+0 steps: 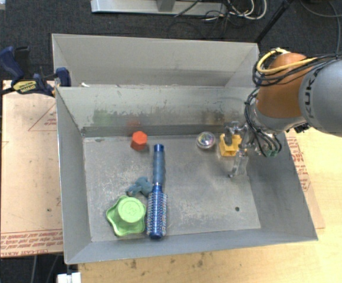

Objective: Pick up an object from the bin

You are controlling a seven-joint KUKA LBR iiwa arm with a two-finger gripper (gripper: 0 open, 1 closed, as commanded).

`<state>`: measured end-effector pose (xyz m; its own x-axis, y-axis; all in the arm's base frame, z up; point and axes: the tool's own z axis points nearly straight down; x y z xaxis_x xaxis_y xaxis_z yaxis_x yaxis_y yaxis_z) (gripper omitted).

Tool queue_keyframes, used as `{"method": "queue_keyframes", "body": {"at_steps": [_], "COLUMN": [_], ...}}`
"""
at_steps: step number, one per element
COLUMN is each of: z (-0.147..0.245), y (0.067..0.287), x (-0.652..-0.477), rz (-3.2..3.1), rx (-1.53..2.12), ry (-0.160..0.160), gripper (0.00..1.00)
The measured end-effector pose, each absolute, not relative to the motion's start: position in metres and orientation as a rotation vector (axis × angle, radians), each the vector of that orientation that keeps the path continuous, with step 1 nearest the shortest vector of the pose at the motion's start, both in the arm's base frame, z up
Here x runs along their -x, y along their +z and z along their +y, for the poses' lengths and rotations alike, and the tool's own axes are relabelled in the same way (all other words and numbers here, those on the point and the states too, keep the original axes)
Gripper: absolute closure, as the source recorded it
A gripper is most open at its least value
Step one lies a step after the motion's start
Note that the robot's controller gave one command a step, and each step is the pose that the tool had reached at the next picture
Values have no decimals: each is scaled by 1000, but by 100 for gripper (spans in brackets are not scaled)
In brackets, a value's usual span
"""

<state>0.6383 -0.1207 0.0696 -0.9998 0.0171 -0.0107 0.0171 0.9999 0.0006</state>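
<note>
My gripper [236, 168] hangs low over the bin floor at the right, near the back wall. A small yellow thing [228, 145] sits just left of the gripper's body; I cannot tell whether they touch. A shiny silver ball [206, 140] rests a little further left by the back wall. The yellow thing shows at the gripper's tip, between its fingers.
A small red-orange block [138, 140] lies at the back left. A blue hairbrush [157, 190] stretches from the middle toward the front. Beside it sit a green cup [126, 216] and a small grey-blue piece [138, 186]. The arm comes in over the bin's right wall.
</note>
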Motion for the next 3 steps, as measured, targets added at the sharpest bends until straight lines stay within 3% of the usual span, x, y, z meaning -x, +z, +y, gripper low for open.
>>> {"method": "queue_keyframes", "body": {"at_steps": [1, 2, 3], "z": [-138, -138, -132], "y": [73, 75, 80], "x": [-656, -657, -654], "rz": [3068, 3065, 2695], "rx": [625, 622, 1599], "ry": [-3, -1, 12], "gripper": [0, 100, 100]}}
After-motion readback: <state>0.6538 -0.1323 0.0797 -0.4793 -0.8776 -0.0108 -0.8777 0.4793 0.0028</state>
